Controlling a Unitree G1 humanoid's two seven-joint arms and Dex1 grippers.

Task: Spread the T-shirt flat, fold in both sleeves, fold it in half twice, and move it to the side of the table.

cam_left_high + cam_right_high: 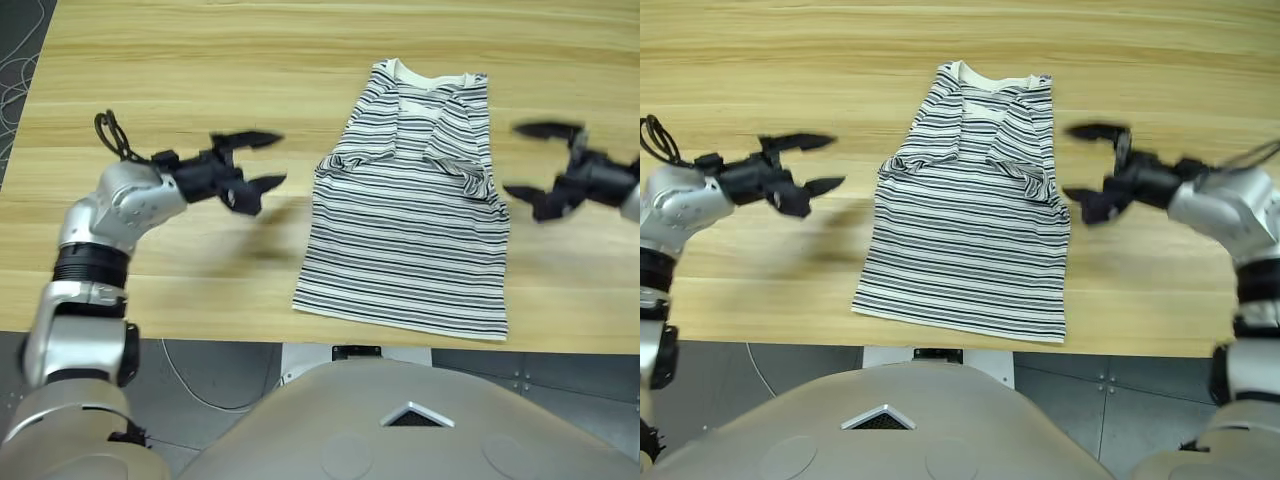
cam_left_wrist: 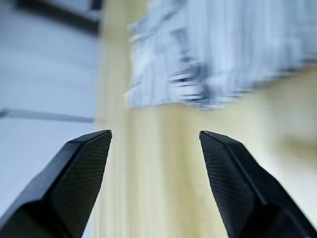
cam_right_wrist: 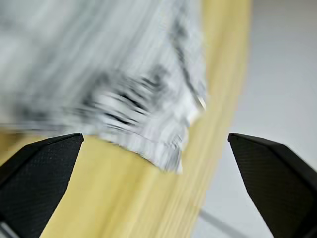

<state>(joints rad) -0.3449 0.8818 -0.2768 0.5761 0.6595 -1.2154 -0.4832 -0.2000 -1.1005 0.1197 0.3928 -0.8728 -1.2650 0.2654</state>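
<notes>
A black-and-white striped T-shirt [image 1: 410, 220] lies on the wooden table [image 1: 180, 70], collar at the far end, hem near the front edge. Both sleeves are folded in over the chest, so the shirt forms a long narrow shape. My left gripper [image 1: 262, 160] hovers open just left of the shirt, level with the folded sleeve, holding nothing. On the shirt's other side my right gripper [image 1: 1086, 162] also stands open and empty, close to the right sleeve fold. In the wrist views the shirt [image 2: 218, 54] appears blurred beyond each pair of open fingers [image 3: 44, 173].
Bare wood stretches to the left and far side of the shirt. The table's front edge [image 1: 200, 336] runs just below the hem, with grey floor and a cable beyond it. Grey floor with loose cables lies past the table's left edge.
</notes>
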